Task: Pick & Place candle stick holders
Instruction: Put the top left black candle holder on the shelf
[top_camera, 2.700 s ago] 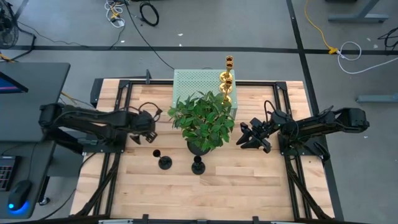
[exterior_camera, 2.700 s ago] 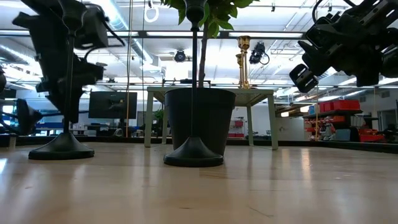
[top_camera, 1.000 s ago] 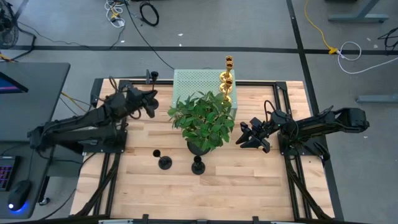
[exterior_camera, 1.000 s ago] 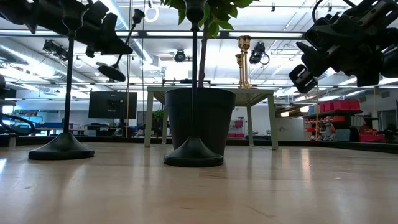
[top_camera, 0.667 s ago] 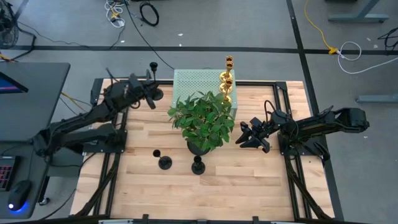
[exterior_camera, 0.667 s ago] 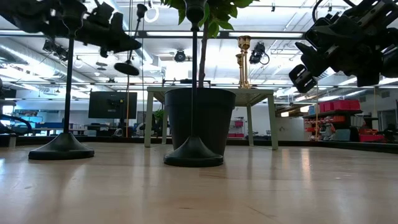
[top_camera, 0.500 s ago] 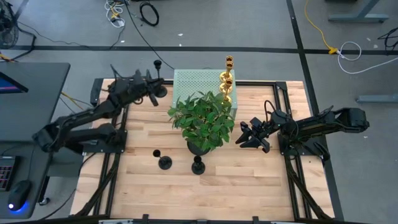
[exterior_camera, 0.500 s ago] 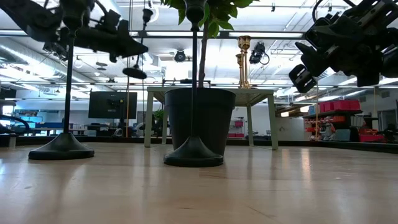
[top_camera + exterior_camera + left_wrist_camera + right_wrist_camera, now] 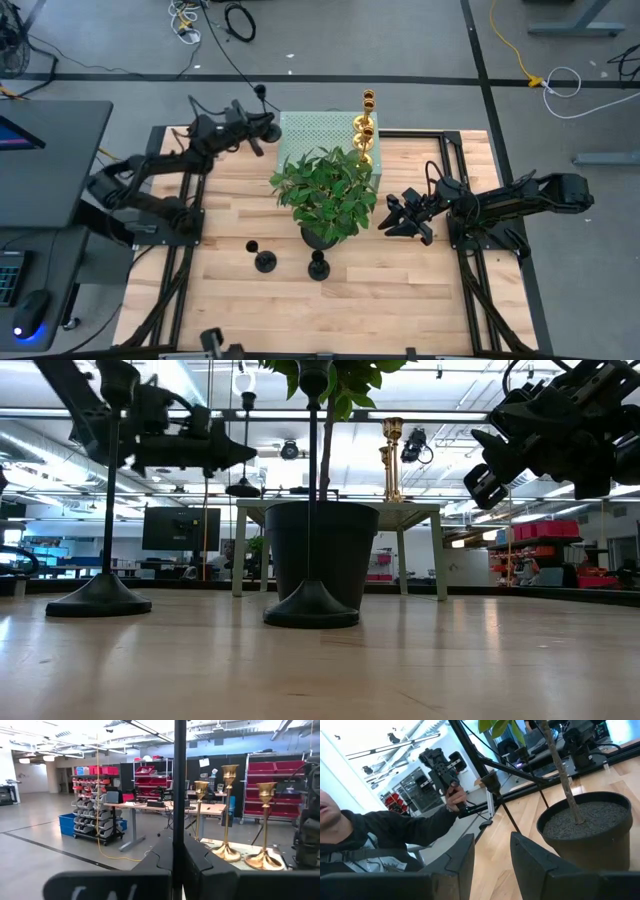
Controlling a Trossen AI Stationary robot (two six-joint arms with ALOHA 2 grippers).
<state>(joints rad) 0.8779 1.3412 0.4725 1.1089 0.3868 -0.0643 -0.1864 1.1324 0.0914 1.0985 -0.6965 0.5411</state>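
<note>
Roughly halfway, I judge. Three brass candlesticks (image 9: 365, 125) stand on the green perforated stand (image 9: 310, 135) at the bench's far edge. My left hand (image 9: 258, 128) is clenched on a fourth, black candlestick (image 9: 243, 450), carried in the air near the stand's left corner. Two black ones (image 9: 265, 259) wait near the bench's middle, by the plant pot (image 9: 320, 550). Right hand (image 9: 395, 215) idle, fingers apart, right of the plant.

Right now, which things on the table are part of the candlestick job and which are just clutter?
Job: black candlestick in the left gripper; two black candlesticks on the table; gold candlesticks by the green perforated box.
Not job: potted plant; idle right gripper, open, beside it.
</note>
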